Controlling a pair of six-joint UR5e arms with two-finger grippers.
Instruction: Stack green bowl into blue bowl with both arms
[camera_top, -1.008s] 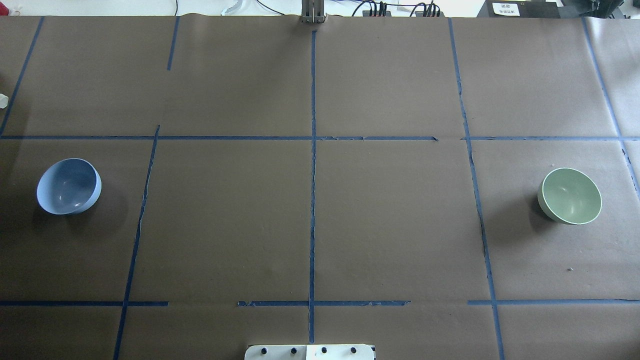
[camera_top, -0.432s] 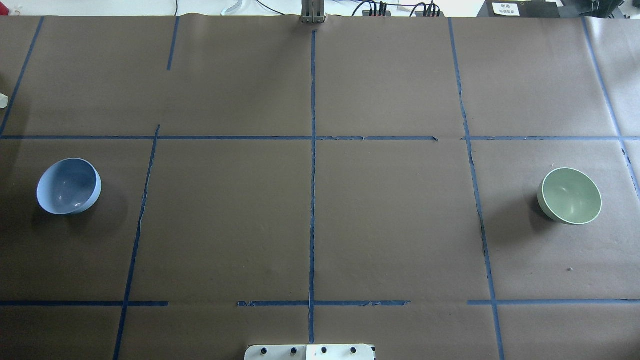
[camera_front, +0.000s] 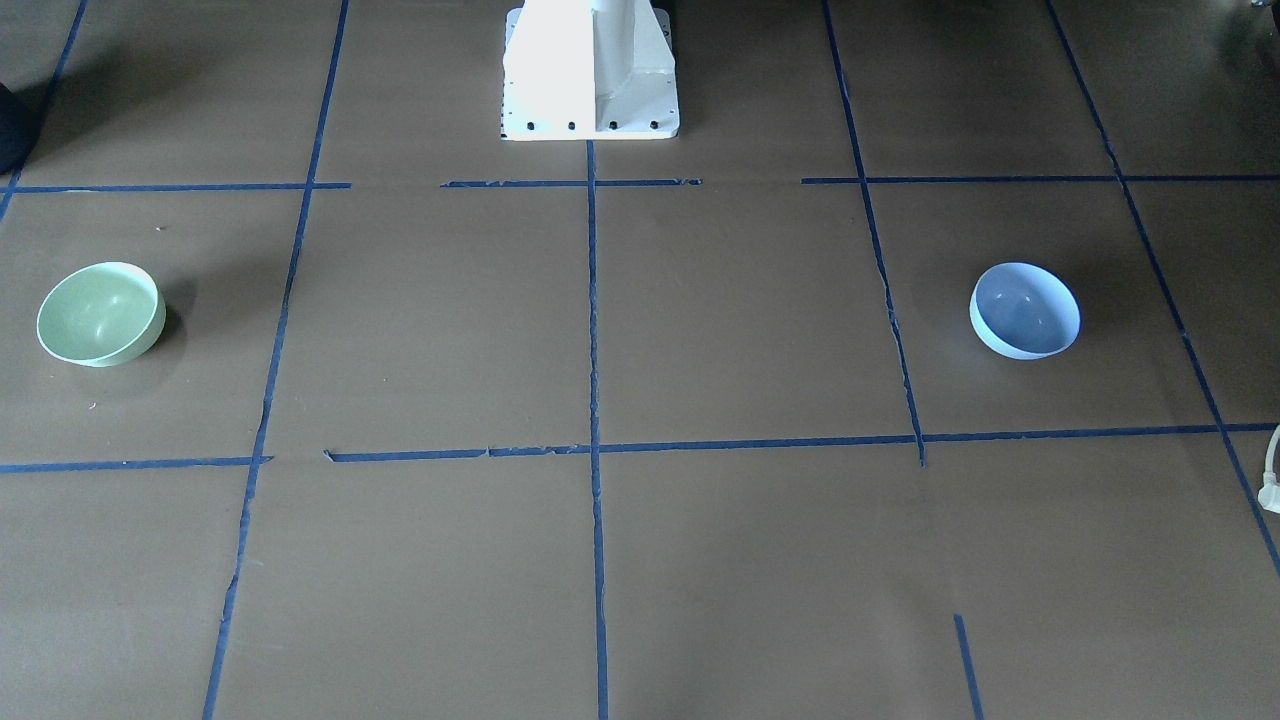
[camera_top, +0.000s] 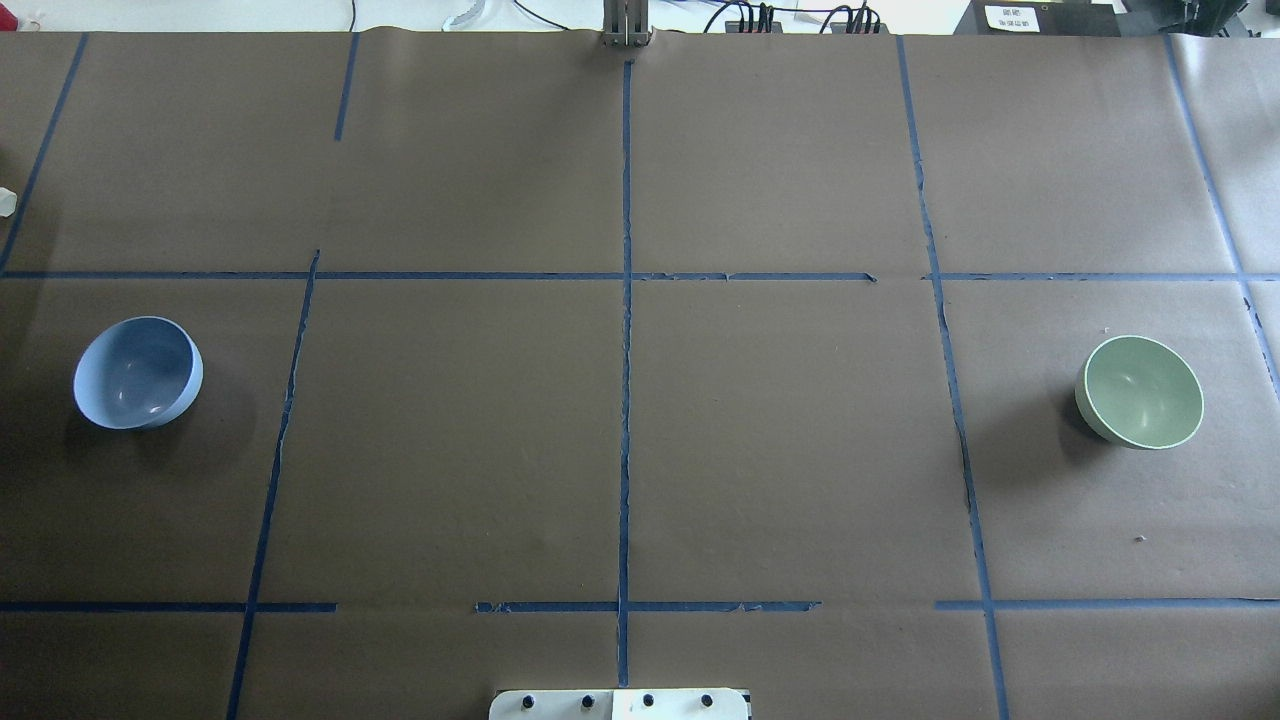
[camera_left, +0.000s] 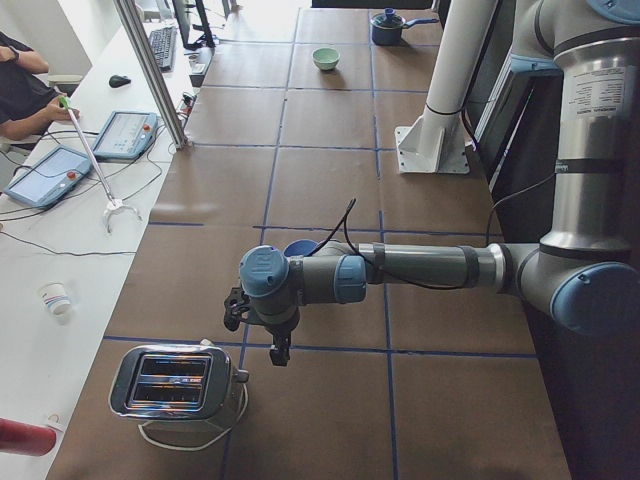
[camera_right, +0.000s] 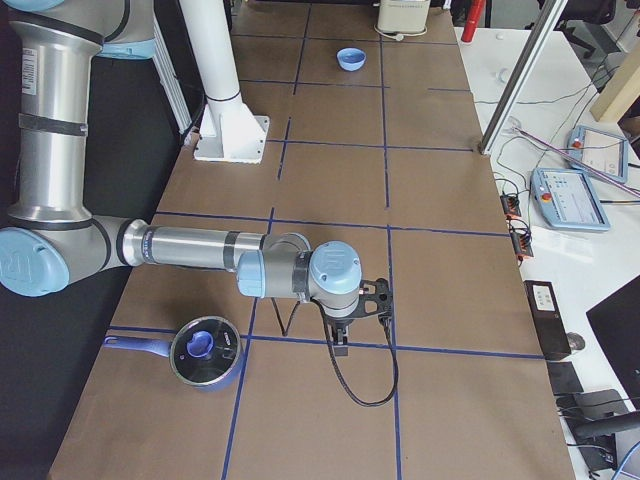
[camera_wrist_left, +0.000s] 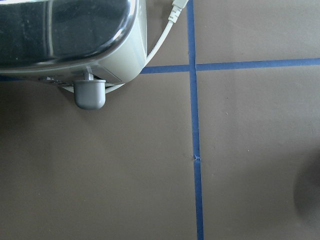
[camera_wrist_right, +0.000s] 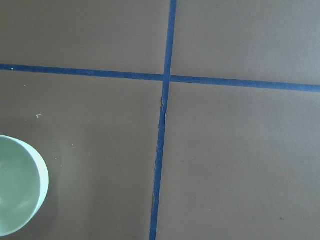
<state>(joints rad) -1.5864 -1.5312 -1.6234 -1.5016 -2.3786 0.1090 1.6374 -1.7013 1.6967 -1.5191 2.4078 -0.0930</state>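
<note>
This is a robotics lab. A long counter (camera_top: 780, 450) is covered in brown paper and marked into a grid by blue tape lines (camera_top: 626, 400). A white pedestal (camera_front: 590, 70) with bolt heads along its foot stands on it. Two industrial jointed machines, the left arm (camera_left: 420, 268) and the right arm (camera_right: 190, 248), reach over the paper. Beside the counter runs a white desk (camera_left: 80, 250) with teach pendants (camera_left: 50, 175), a keyboard (camera_left: 162, 45), a mouse (camera_left: 120, 80) and loose cables, where an operator (camera_left: 25, 85) sits.
</note>
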